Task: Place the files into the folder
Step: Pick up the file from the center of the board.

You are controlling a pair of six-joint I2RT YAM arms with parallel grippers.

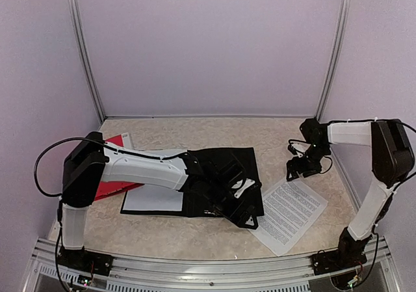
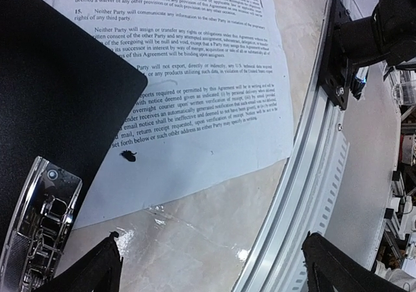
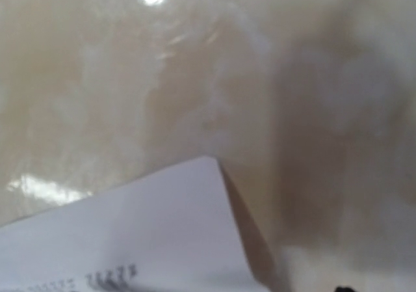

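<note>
Okay, the left pincer [image 1: 246, 212] hangs over the near right corner of the open black folder [image 1: 224, 165], and the wrist view shows its fingers [image 2: 97, 269] spread wide apart with nothing between them. Down there the folder's metal clip [image 2: 38, 224] gleams at 8 o'clock, and the folder's rounded corner overlaps the edge of a printed sheet [image 2: 208, 110]. From above, that printed sheet [image 1: 290, 214] lies flat on the table [image 1: 195, 237] at 4 o'clock from the folder, outside it. A blank sheet [image 1: 152, 199] lies inside the folder on its left half, and a red cover [image 1: 112, 181] sits beyond that at 9 o'clock. The right pincer [image 1: 303, 169] sits low at the printed sheet's 12 o'clock corner. Its own camera gives only a blur of paper corner [image 3: 162, 233] and table, but it is mostly open, and whether it is moving I cannot tell.
</note>
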